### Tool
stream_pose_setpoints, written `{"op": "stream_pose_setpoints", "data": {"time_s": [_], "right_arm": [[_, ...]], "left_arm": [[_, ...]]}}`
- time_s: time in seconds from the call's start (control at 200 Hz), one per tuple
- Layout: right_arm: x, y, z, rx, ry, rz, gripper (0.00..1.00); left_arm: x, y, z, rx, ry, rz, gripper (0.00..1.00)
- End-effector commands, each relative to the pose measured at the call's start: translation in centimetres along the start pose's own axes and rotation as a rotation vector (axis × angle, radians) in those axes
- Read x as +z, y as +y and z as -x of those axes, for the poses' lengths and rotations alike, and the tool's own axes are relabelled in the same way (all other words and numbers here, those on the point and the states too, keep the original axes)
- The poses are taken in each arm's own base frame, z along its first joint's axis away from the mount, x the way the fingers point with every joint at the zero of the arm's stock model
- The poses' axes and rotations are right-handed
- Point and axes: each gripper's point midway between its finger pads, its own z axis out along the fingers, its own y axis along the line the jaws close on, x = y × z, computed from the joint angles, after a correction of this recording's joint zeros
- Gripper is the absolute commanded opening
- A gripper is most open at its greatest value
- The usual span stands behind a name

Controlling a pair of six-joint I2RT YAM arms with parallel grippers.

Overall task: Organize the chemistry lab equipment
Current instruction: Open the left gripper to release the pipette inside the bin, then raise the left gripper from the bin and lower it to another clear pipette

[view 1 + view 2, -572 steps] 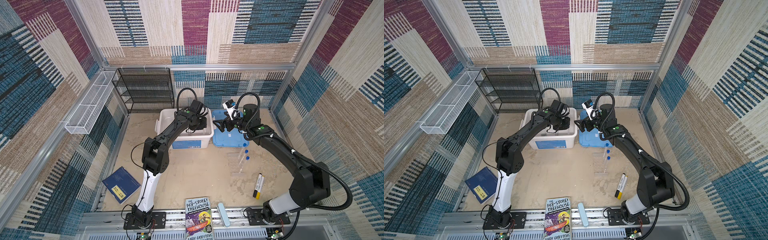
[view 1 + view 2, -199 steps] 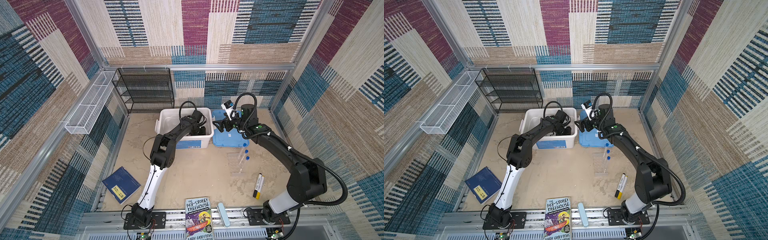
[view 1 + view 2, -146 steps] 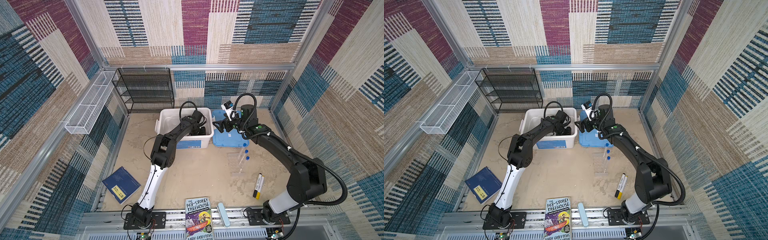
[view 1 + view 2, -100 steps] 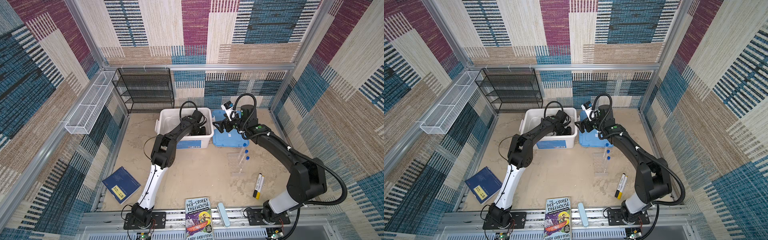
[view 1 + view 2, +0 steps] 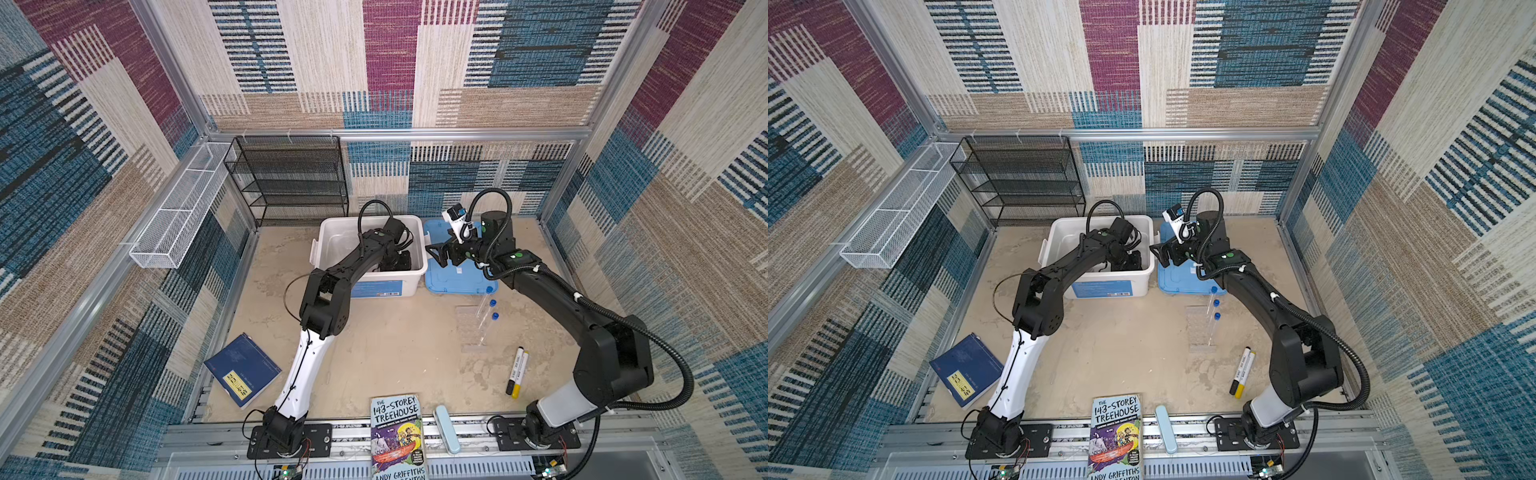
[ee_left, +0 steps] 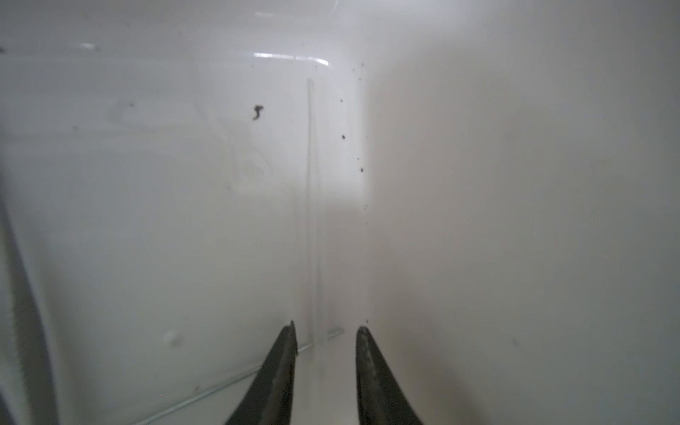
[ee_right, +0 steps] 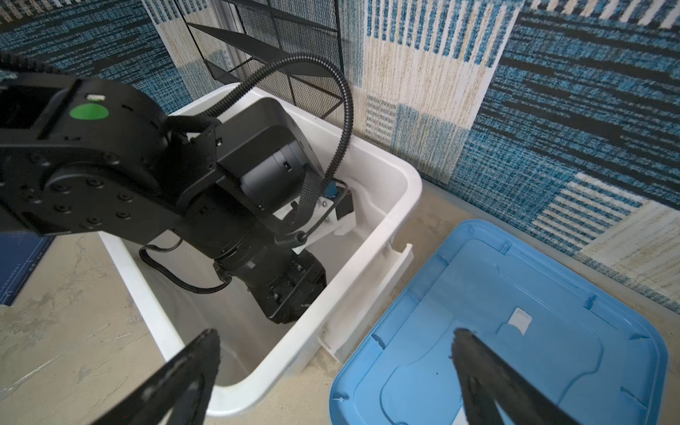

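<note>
Three blue-capped clear tubes (image 5: 493, 303), two markers (image 5: 516, 372), two books (image 5: 242, 370), one white bin (image 5: 332, 220)

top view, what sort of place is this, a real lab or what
Probably a staged robot test cell, not a real lab: patterned walls in a metal frame, two arms bolted to a front rail, a storybook lying about.

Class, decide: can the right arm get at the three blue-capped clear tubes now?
Probably yes: its open end effector hovers by the blue plastic lid, and the blue-capped clear tubes lie uncovered beside it.
</note>
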Motion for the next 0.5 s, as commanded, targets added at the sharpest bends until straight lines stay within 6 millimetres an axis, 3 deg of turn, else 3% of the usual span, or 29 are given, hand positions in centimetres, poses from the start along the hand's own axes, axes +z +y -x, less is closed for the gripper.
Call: {"op": "stream_pose_setpoints", "data": {"time_s": [0.0, 0.496], "right_arm": [[-0.2, -0.2, 0.9, -0.024, -0.034, -0.016, 0.99], [-0.9, -0.4, 1.6, -0.04, -0.054, -0.044, 0.99]], "left_arm": [[-1.5, -0.3, 0.4, 0.029, -0.021, 0.016, 0.39], [-6.8, -2.4, 2.1, 0.066, -0.124, -0.012, 0.81]]}}
